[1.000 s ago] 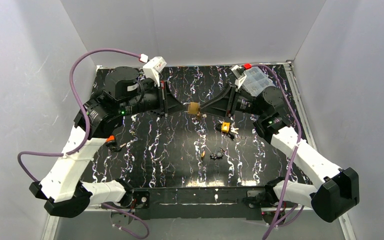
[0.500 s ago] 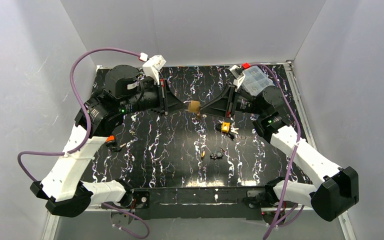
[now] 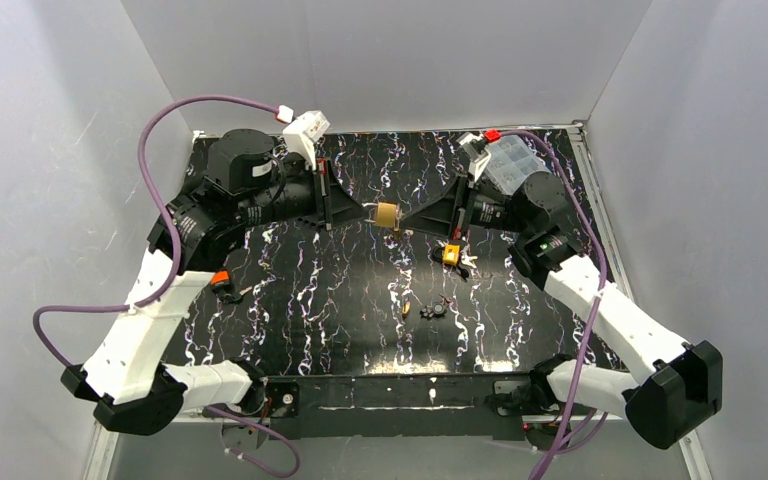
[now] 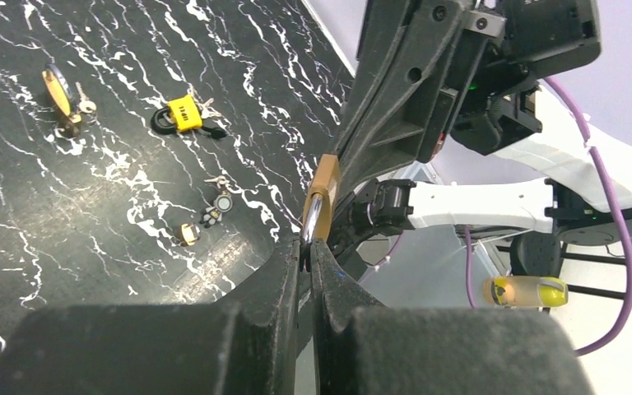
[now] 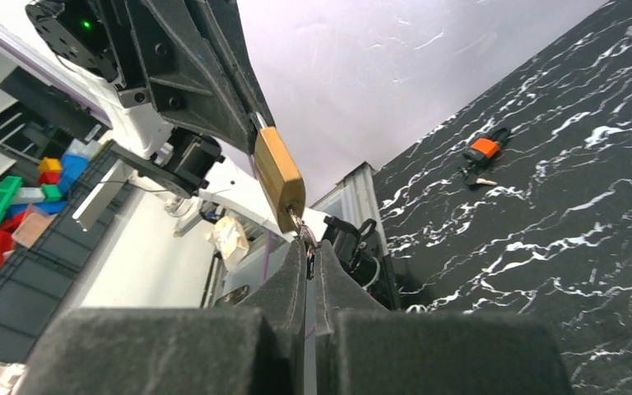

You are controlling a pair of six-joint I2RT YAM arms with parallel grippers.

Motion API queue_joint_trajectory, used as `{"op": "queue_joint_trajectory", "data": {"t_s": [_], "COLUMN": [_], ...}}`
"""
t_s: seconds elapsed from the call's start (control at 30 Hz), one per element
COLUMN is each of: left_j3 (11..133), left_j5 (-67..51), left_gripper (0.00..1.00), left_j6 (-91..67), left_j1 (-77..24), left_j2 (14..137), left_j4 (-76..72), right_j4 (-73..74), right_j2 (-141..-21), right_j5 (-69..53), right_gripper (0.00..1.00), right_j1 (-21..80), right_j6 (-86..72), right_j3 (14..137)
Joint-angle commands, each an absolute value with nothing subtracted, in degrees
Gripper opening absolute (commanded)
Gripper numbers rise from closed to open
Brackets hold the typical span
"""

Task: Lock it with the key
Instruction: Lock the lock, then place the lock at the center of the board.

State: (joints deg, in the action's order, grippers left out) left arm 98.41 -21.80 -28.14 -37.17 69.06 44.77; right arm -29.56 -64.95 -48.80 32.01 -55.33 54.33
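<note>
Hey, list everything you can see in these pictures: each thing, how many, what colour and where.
lock: one, brass-tan, in the air over mid-table, between the two grippers
key: one, silvery, at the lock's lower end
yellow padlock: one, yellow, on the table right of centre
small brass piece: one, brass, mid-table, nearer the arm bases
small dark piece: one, black, beside the small brass piece
orange-and-black item: one, on the table's left side
clear compartment box: one, clear, far right corner
table: one, black with white veins
left gripper: one, black, shut on the lock's shackle
right gripper: one, black, shut on the key
</note>
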Motion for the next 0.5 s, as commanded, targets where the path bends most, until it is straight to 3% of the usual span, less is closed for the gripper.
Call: {"op": "queue_joint_trajectory", "data": {"t_s": [0.0,0.13,0.27,0.47], "left_j3": [101.02,100.94,98.02,86.45], "left_j5": [-20.61,-19.89,-14.53,-3.57], "left_gripper": [0.0,0.0,0.0,0.0], "left_j6": [-24.89,-23.64,-23.0,-27.86], "left_j1": [-34.1,-32.68,-32.43,-32.43], "left_j2": [66.38,65.47,65.66,69.66], "left_j4": [47.18,48.79,51.37,53.38], "right_j4": [-25.41,-25.25,-11.55,4.61], "right_j2": [-61.36,-60.11,-60.4,-65.08], "right_j5": [-47.72,-48.14,-44.09,-25.79], "right_gripper": [0.01,0.01,0.01,0.01], "right_j1": [30.03,27.61,27.94,36.41], "right_j6": [-49.91,-49.74,-41.76,-33.41], "right_j3": [53.93,50.84,52.94,56.27]}}
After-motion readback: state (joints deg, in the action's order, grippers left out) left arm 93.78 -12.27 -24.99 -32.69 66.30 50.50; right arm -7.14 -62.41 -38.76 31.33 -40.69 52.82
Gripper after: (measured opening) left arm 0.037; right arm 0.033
